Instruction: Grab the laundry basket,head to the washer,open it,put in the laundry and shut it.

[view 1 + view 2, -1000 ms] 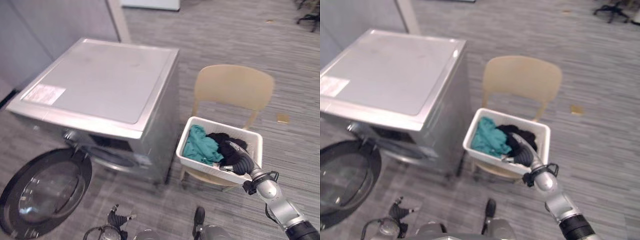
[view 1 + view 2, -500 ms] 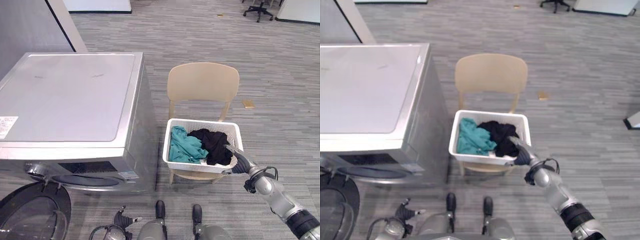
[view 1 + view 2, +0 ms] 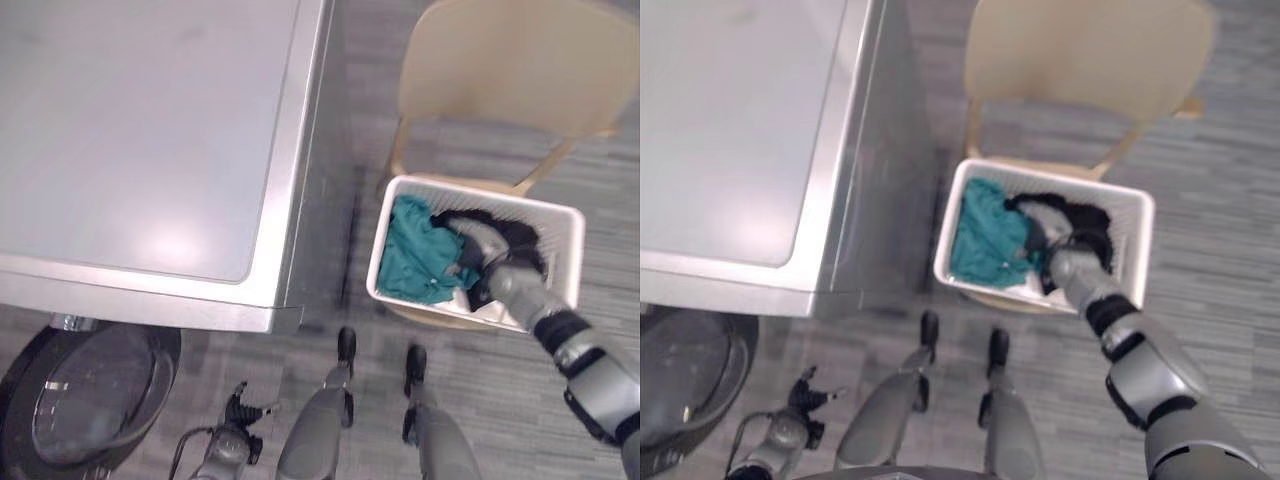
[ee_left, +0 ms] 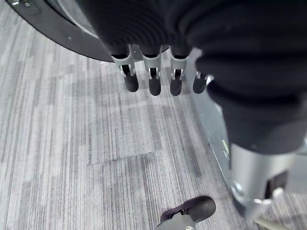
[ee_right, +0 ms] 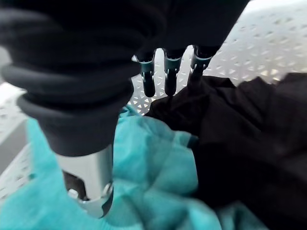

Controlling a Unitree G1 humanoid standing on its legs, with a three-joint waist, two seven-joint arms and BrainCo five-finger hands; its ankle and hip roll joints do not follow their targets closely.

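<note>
White perforated plastic laundry basket (image 3: 560, 225) on beige wooden chair (image 3: 510, 70), beside silver washer (image 3: 150, 130).
Right hand (image 3: 1045, 238) inside, straight fingers (image 5: 149, 84) reaching black garment (image 5: 249, 139) beside teal cloth (image 3: 415, 255); left hand (image 4: 151, 84) relaxed, low.

A white, perforated laundry basket (image 3: 570, 262) holds a teal garment (image 3: 415, 255) and a black garment (image 3: 515, 234) on a pale tan chair (image 3: 510, 65). The silver-grey washer (image 3: 140, 130) shows a plain, glossy top, its round door (image 3: 85, 405) rimmed in black around dark glass. Grey carpet (image 4: 72, 143) runs in fine streaks. The right hand (image 5: 165, 72) and left hand (image 4: 151, 72) wear dark ribbed covers, silver fingers dark-tipped.
</note>
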